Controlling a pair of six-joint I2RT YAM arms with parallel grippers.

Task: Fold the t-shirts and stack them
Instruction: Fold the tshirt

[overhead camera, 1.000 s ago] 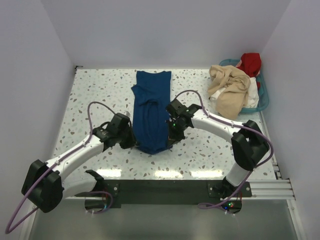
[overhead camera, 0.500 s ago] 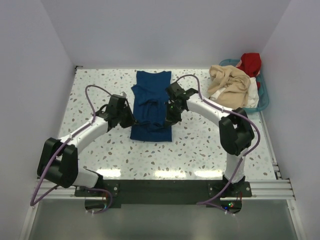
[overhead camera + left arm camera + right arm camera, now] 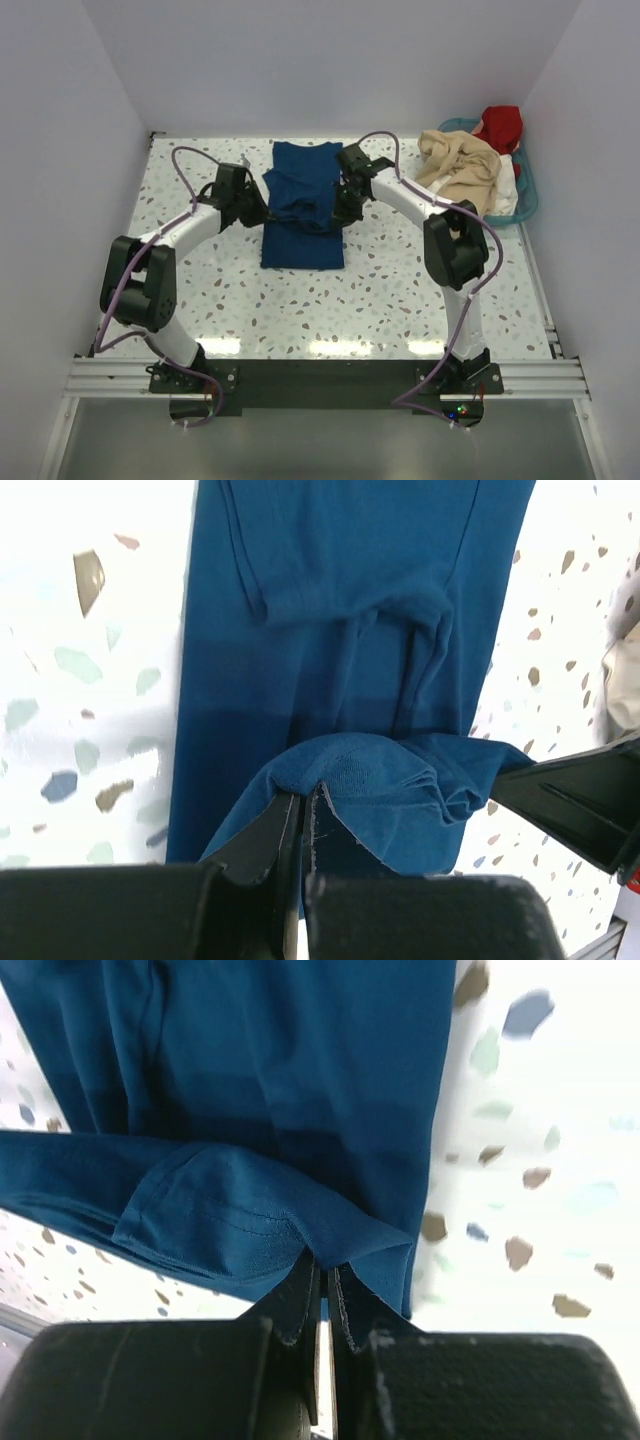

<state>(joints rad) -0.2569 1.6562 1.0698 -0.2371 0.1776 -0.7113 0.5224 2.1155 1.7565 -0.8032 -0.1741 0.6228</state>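
The navy blue t-shirt [image 3: 302,210] lies lengthwise in the middle of the speckled table [image 3: 400,290], its near end lifted and carried over the rest. My left gripper [image 3: 262,207] is shut on the hem's left corner [image 3: 330,780]. My right gripper [image 3: 337,212] is shut on the right corner [image 3: 330,1240]. In both wrist views the held cloth hangs in a fold above the flat shirt [image 3: 340,600] below. A beige t-shirt [image 3: 458,175], a red one [image 3: 500,125] and a white one [image 3: 508,190] sit piled in the teal basket [image 3: 528,200] at the far right.
White walls close the table on the left, back and right. The basket fills the far right corner. A metal rail [image 3: 320,375] runs along the near edge by the arm bases.
Both grippers have carried the shirt's near hem away from the bases toward the far end, folding the shirt over itself. Both arms are stretched further out.
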